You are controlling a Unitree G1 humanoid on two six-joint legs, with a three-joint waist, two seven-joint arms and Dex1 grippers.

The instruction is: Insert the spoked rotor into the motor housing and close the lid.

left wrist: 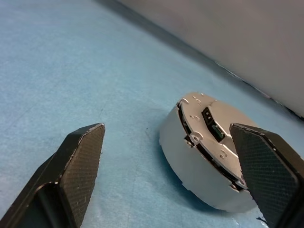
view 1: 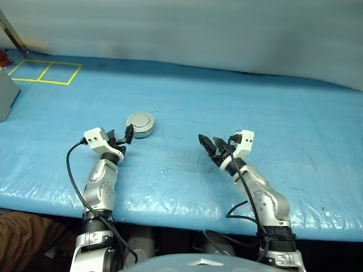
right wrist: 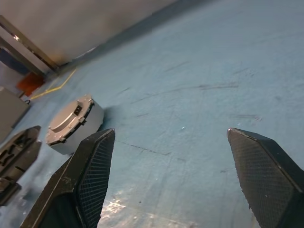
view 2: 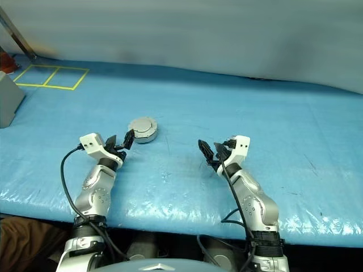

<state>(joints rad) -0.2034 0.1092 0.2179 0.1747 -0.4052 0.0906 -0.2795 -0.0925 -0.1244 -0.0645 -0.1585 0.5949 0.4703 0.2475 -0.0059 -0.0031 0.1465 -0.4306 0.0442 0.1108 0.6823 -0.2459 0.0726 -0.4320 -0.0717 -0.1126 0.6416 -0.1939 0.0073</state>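
The motor housing (view 1: pixel 140 123) stands on the blue table (view 1: pixel 238 107) as a low silver-grey drum. The lid (left wrist: pixel 213 130) lies flat across its top, plain pale face up with a small dark slot. The spoked rotor is hidden. My left gripper (view 1: pixel 121 136) is open just in front of the housing, and one fingertip (view 1: pixel 129 132) is close to the housing's near wall. In the left wrist view the housing (left wrist: pixel 190 166) sits ahead of the spread fingers, toward one of them. My right gripper (view 1: pixel 212 148) is open over bare table, well to the right of the housing, with nothing between its fingers.
A grey box (view 1: pixel 5 93) stands at the table's far left edge. Yellow tape squares (view 1: pixel 45 71) mark the back left corner, with a slanted metal bar (view 1: pixel 11 31) above them. The table's front edge (view 1: pixel 181 212) runs just below both forearms.
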